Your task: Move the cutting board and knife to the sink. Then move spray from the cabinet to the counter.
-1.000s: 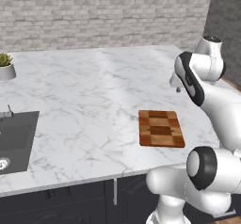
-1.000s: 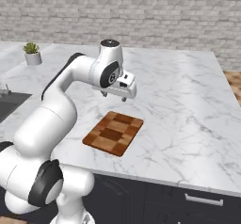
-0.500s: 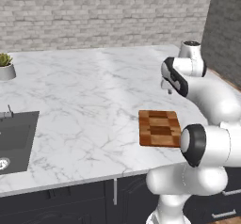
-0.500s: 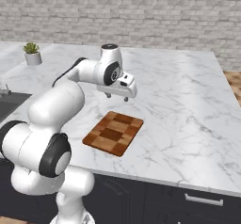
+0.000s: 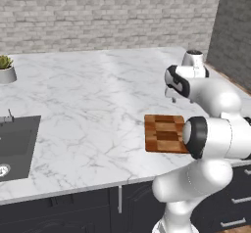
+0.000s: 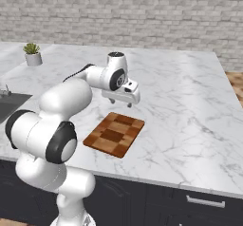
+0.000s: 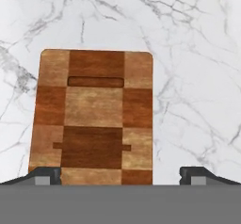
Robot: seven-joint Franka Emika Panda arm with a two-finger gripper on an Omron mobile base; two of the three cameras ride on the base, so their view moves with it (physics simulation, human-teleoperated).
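Claw hangs wide open over the board

Claw first: its two fingers stand far apart and hold nothing. In the hand view one dark tip sits at each bottom corner, and the cutting board lies between them, straight ahead. From the right base view the claw hangs above the far edge of the board and is not touching it.

A second ago the arm's elbow was lower. Now the elbow is up higher, and the hand has swung in toward the board. The board itself lies in the same spot on the counter, near the front edge. My guess is that the robot is lining up to pick the board up, so the first job has only just begun.

The sink is well apart from the board, far off at the left end of the counter, and it is cut off by the picture edge. A small potted plant stands at the back beside it.

Some things are hard to see. The arm's big white elbow covers the right end of the board in the left base view. I cannot find the knife or the spray anywhere. I also cannot tell how high the claw hangs above the board.
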